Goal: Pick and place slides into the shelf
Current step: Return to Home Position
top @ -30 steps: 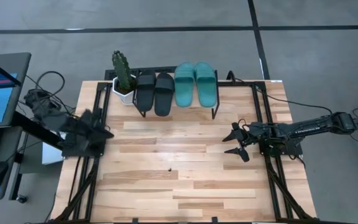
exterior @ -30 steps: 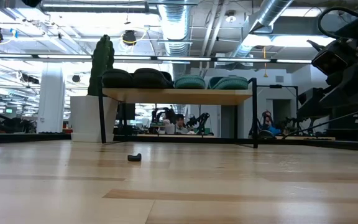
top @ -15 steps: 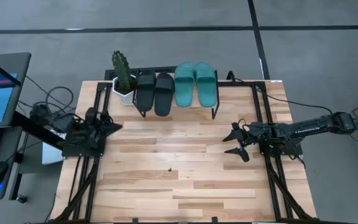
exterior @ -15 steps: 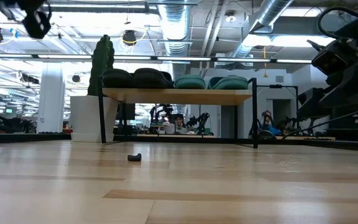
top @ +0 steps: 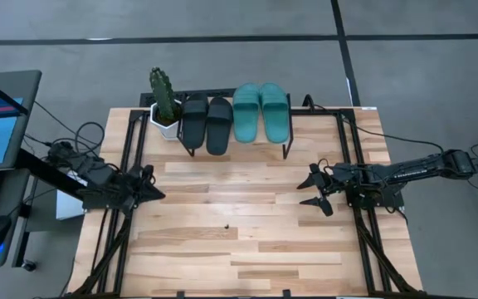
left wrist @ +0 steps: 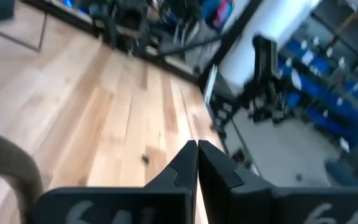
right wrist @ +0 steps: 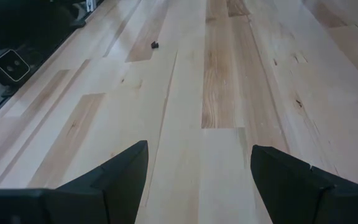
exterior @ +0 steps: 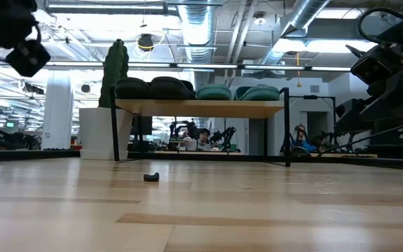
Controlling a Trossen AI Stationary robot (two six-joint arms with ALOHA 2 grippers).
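Four slides (top: 246,116) sit on the shelf (exterior: 201,109). Left gripper (top: 154,195) pinched empty, right gripper (top: 312,193) spread. Park both slowly, clear of shelf.

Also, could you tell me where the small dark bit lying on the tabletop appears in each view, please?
High view: small dark bit mid-table, in front of the shelf.
Low view: bit below the shelf's left half.
Left wrist view: speck beyond the shut left gripper.
Right wrist view: speck far beyond the open right gripper.
Shared landmark: the shelf, high and low views.
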